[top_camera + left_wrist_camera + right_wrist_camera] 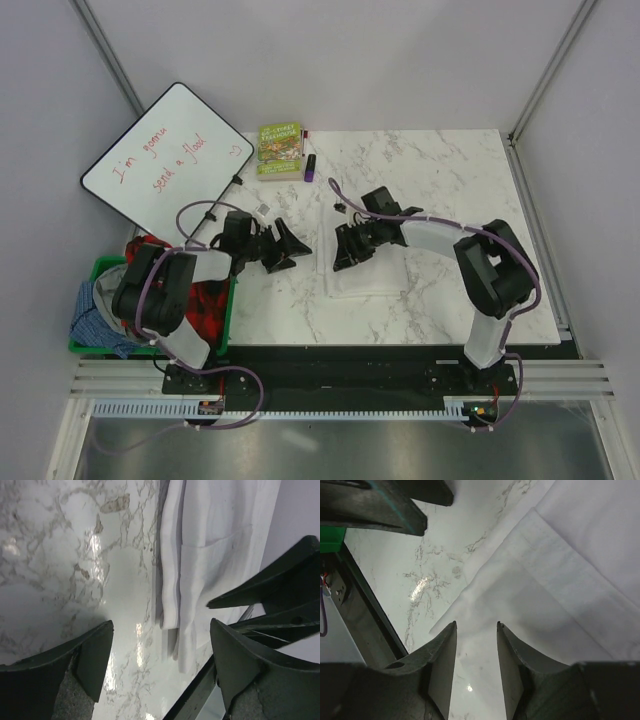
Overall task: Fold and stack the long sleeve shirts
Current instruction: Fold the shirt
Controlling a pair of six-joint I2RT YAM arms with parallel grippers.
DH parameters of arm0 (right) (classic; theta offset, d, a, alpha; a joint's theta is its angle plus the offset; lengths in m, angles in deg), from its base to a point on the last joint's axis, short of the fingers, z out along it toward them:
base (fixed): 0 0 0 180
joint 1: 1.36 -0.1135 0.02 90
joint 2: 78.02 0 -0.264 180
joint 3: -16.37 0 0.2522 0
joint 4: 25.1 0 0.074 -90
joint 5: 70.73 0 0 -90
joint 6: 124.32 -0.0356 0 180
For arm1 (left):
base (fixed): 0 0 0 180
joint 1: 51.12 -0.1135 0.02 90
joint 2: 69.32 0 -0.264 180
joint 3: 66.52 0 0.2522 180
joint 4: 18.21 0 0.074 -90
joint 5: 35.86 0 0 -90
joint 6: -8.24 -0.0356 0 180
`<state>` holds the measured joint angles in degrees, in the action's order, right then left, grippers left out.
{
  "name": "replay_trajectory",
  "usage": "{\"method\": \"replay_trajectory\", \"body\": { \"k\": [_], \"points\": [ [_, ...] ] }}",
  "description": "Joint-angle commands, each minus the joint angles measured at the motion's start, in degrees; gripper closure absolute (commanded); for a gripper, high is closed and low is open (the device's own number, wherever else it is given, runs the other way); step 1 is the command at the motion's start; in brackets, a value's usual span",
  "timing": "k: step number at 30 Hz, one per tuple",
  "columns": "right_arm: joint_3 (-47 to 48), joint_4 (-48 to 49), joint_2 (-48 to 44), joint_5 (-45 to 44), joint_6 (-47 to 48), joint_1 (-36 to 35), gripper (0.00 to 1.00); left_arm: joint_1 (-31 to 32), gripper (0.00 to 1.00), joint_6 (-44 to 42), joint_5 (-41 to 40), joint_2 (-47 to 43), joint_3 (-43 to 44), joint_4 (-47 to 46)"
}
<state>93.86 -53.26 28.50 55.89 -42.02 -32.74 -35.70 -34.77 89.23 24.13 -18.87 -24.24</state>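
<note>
**A thin pinch could undo the fold**

We see the white shirt [385, 280] lying folded flat on the marble table [450, 180], in front of the right arm and to the right of the left gripper. The right gripper [476, 645] hangs low over one corner of it with its jaws a narrow gap apart and nothing caught between them. The left gripper [161, 625] has its jaws spread wide and empty over bare marble, with the shirt's layered edge [167, 580] just beside it.

Our main worry is the corner under the right gripper. The cloth there is stacked in several thin layers, so if the jaws shut shallow we judge they would take only the top layer, and a lift would peel the fold open. Pressing down too hard risks scraping the fingers [442, 652] on the marble and missing the cloth.

On the left, the wide jaws could shove the stacked edge sideways and wrinkle the bundle if they slide in flat. White cloth on pale marble also makes the true edge hard to judge from above
</note>
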Motion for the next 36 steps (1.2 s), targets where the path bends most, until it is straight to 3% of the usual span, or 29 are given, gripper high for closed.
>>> {"method": "replay_trajectory", "body": {
  "k": [1,6,11,18,31,36],
  "points": [
    [4.5,-7.6,-8.2,0.4,6.0,6.1,0.54,0.0,0.17,-6.2,-0.7,4.7,5.0,-0.8],
    [8.0,-17.1,-7.7,-4.4,14.3,18.0,0.53,1.9,0.25,-1.6,-0.1,9.0,5.5,-6.6],
    [10.5,-21.2,-4.7,-8.5,19.6,23.3,0.53,6.2,0.27,2.1,-1.3,13.6,6.1,-11.1],
    [11.0,-22.3,-0.2,-8.3,20.7,23.3,0.53,8.7,0.29,7.0,-2.3,19.2,8.5,-15.4],
    [8.5,-20.4,1.5,-7.6,20.6,23.3,0.55,9.3,0.39,6.3,-1.6,23.1,13.6,-15.6],
    [8.2,-20.2,1.3,-6.9,20.2,23.2,0.55,9.6,0.49,5.8,-0.3,25.7,17.3,-14.3]
  ]
}}
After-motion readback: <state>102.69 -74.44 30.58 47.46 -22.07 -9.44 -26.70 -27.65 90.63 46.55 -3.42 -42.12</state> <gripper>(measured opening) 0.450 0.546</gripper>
